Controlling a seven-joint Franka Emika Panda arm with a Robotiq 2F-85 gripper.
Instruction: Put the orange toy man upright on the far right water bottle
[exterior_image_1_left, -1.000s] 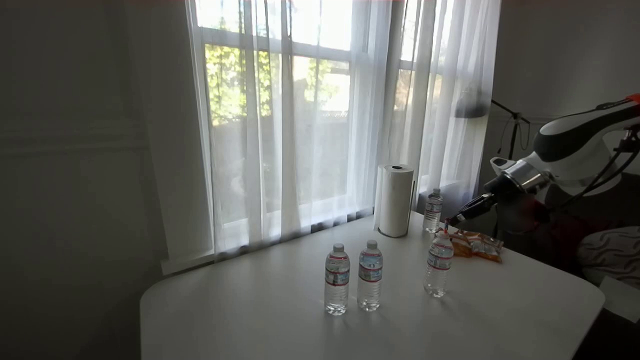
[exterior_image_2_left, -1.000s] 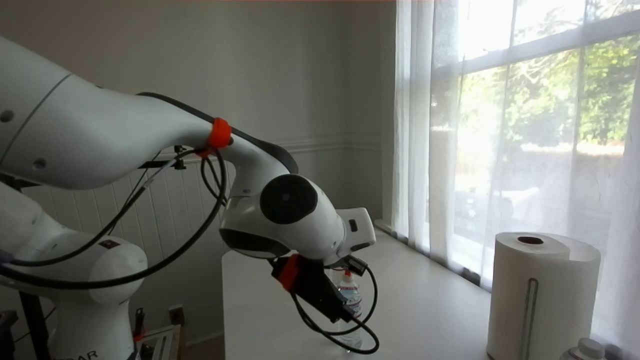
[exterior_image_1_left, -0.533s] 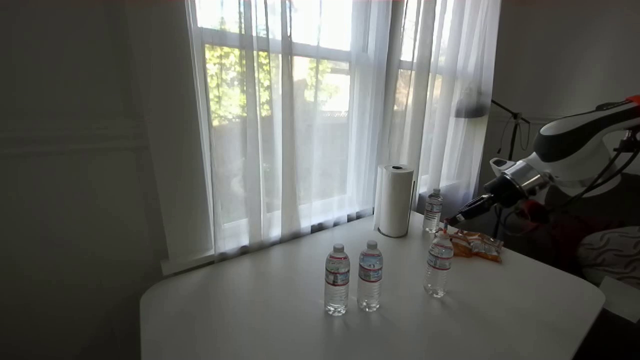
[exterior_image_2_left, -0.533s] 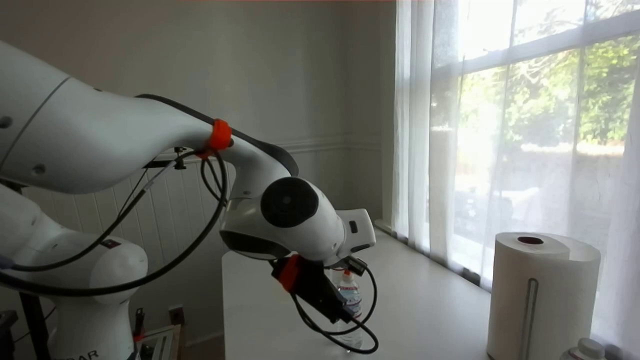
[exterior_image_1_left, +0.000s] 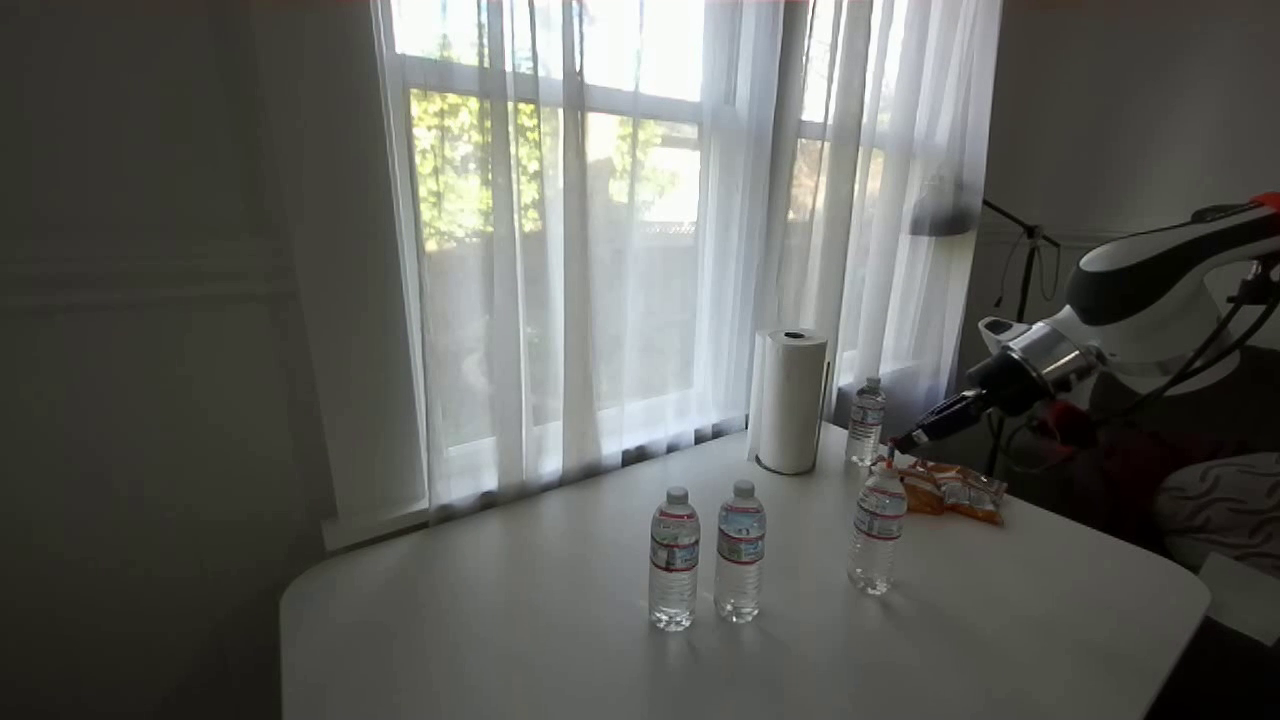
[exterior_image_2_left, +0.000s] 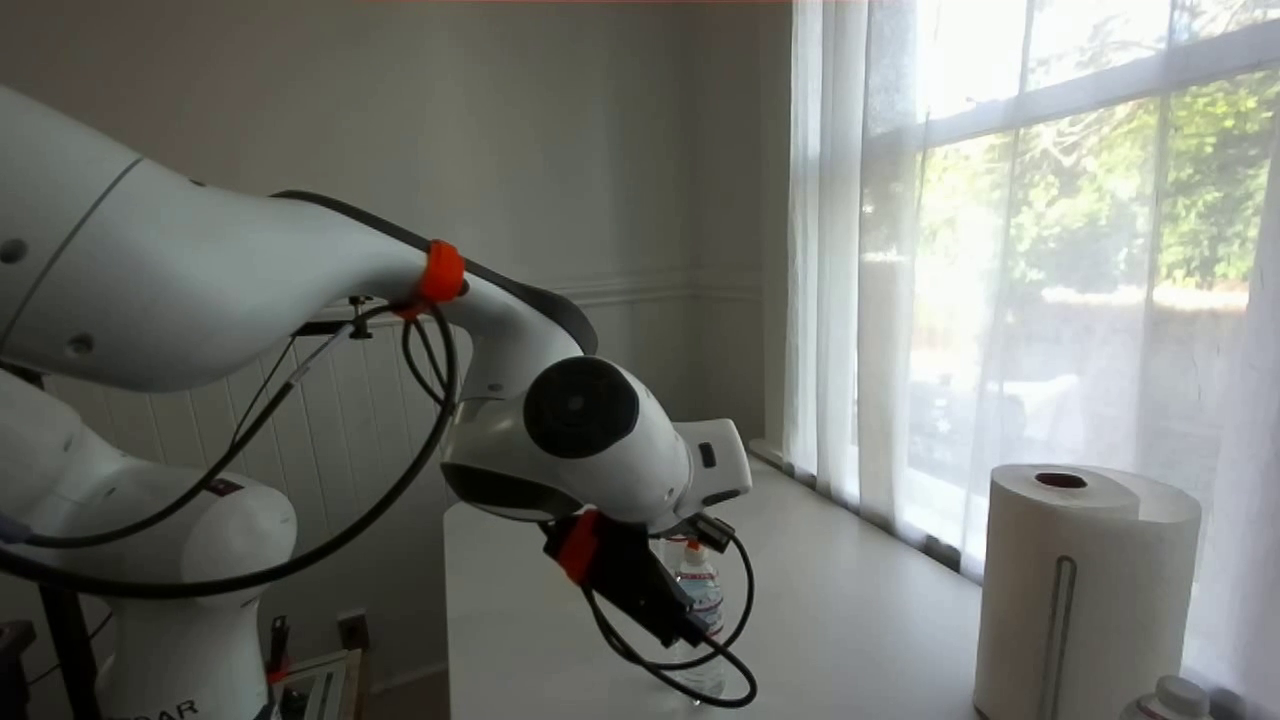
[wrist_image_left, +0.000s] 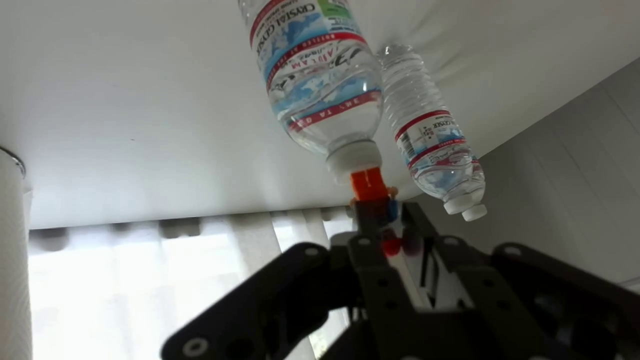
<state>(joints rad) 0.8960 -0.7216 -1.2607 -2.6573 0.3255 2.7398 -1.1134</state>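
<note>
Gripper (wrist_image_left: 392, 214) opening around orange toy man (wrist_image_left: 369, 185) — toy touching white cap (wrist_image_left: 353, 159) of upright water bottle (exterior_image_1_left: 878, 538).

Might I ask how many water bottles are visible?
4 in an exterior view: leftmost water bottle, neighbouring water bottle, rightmost water bottle beneath the orange toy man, and rear water bottle beside the paper towel roll. More could be hidden.
</note>
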